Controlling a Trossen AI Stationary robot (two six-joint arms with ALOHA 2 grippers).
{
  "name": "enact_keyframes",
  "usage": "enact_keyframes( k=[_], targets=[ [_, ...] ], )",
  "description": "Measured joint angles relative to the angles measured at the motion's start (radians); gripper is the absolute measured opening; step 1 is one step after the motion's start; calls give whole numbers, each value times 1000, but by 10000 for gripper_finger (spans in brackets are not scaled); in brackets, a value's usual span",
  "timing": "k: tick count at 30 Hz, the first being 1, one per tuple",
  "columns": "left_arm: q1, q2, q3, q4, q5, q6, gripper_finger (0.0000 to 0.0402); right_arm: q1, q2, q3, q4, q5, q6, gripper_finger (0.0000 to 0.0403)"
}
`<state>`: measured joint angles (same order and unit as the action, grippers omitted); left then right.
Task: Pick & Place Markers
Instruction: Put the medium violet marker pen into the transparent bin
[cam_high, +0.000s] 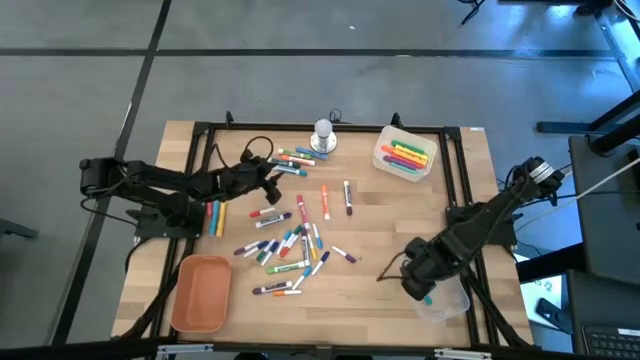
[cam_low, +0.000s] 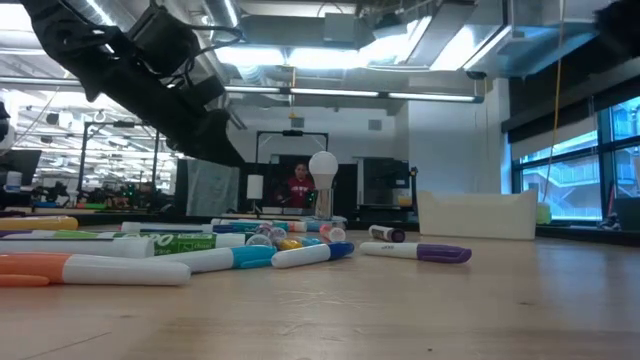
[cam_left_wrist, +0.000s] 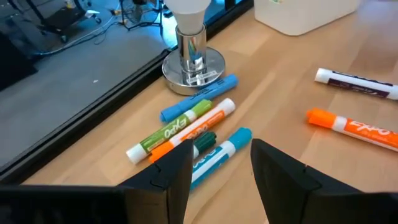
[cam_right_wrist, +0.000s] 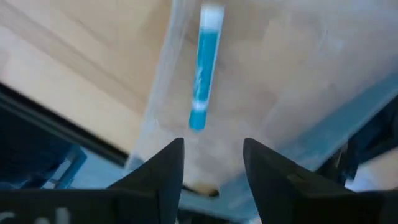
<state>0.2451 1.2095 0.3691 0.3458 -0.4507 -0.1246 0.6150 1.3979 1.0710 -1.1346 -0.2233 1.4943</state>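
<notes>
Many markers (cam_high: 290, 245) lie scattered flat on the wooden table's middle, and the low view shows them lying flat (cam_low: 240, 255). My left gripper (cam_high: 272, 183) stands open at the far left, low over a small group of markers (cam_high: 295, 160). In its wrist view a light-blue marker (cam_left_wrist: 233, 144) lies just ahead of the gap between the fingers (cam_left_wrist: 221, 149). My right gripper (cam_high: 418, 290) hangs open at the near right, pointing down over a clear bin (cam_high: 448, 303). A blue marker (cam_right_wrist: 204, 68) shows below the fingers (cam_right_wrist: 212, 146), apart from them, inside that bin.
A silver-white knob object (cam_high: 322, 135) stands at the far edge, close behind the left group (cam_left_wrist: 191, 53). A white tray (cam_high: 405, 155) holding markers sits far right, and an orange tray (cam_high: 200, 292) near left. Three markers (cam_high: 215, 215) lie beside the left arm.
</notes>
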Motion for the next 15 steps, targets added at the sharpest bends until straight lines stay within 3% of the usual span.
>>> enact_keyframes(
  k=[5,8,11,15],
  targets=[
    [0,0,0,-5,-10,-2,157,-131,0,0,17,137,-164,167],
    [0,0,0,1,-105,-20,157,-225,0,0,67,303,-319,167],
    [0,0,0,1,-185,-37,157,-316,0,0,149,467,-424,167],
    [0,0,0,2,-179,-25,157,-472,16,0,328,585,-583,167]
  ],
)
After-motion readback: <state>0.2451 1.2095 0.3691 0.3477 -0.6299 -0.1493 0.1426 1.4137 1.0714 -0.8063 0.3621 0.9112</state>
